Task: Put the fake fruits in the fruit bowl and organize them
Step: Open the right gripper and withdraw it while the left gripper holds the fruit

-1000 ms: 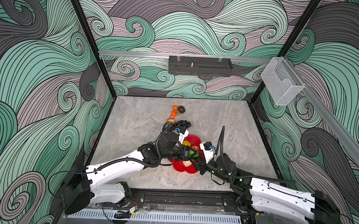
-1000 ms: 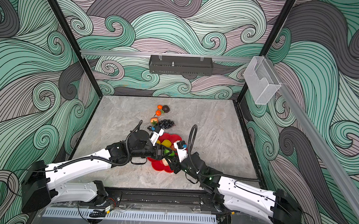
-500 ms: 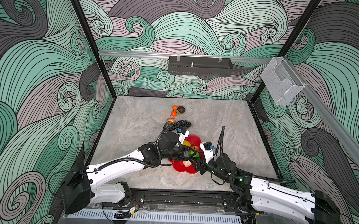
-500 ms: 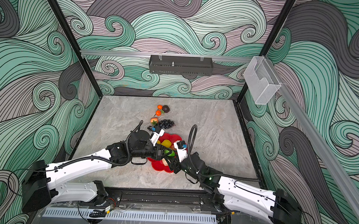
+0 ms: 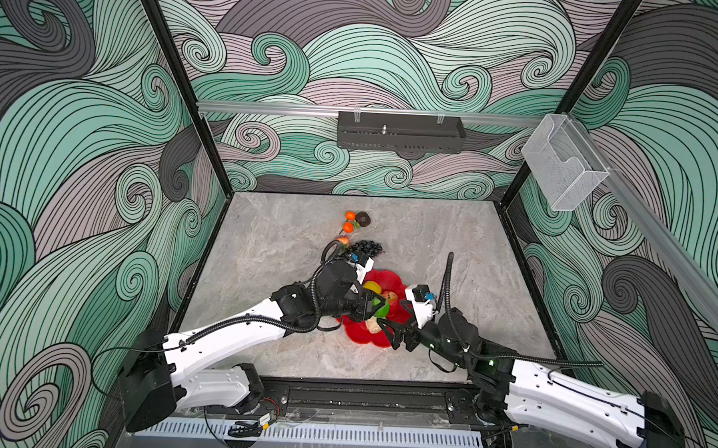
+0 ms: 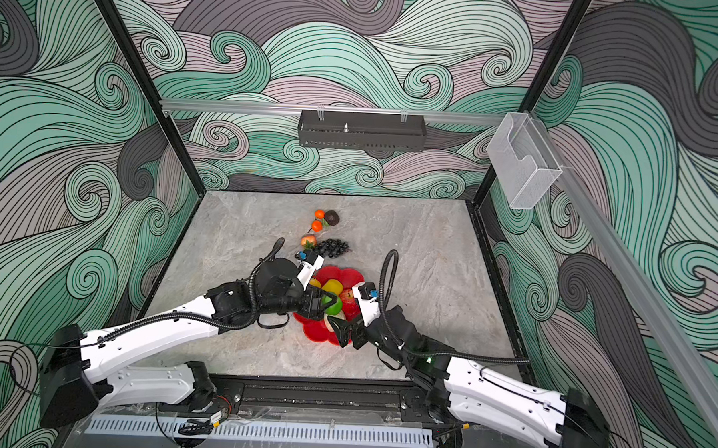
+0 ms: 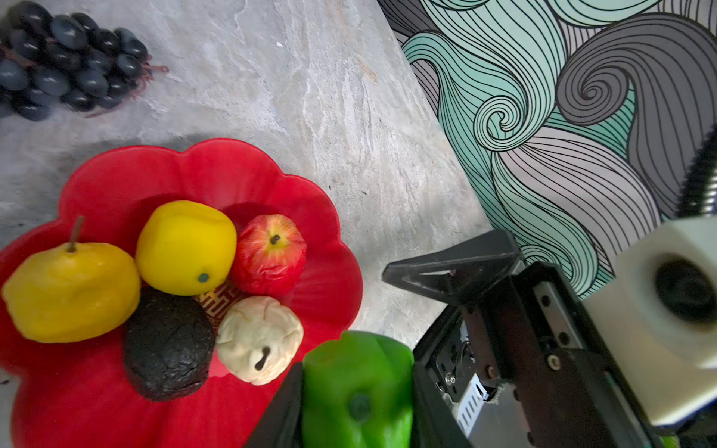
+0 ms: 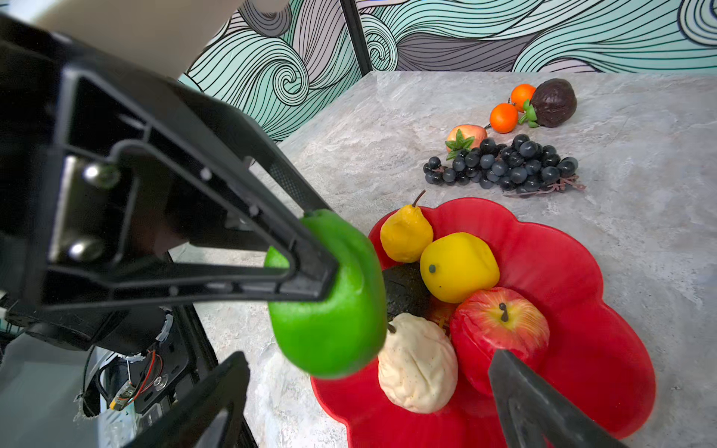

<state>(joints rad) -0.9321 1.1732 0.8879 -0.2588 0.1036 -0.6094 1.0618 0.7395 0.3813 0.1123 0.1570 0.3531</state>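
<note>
The red fruit bowl (image 7: 217,170) holds a yellow pear (image 7: 70,291), a lemon (image 7: 186,244), a red apple (image 7: 269,254), a dark avocado (image 7: 167,345) and a cream pear (image 7: 258,337). My left gripper (image 7: 357,395) is shut on a green lime (image 8: 333,322) and holds it high over the middle of the bowl. My right gripper (image 8: 366,362) is open wide, its fingers apart on either side below the lime and touching no fruit.
Behind the bowl on the stone floor lie a black grape bunch (image 8: 504,166), a peach-coloured fruit with green leaves (image 8: 465,135), two tangerines (image 8: 504,116) and a second dark avocado (image 8: 553,102). The two arms meet closely over the bowl (image 5: 392,278).
My right gripper's jaws have spread wide and stand off the lime. The left gripper has closed a little on the lime and keeps it in about the same place.
</note>
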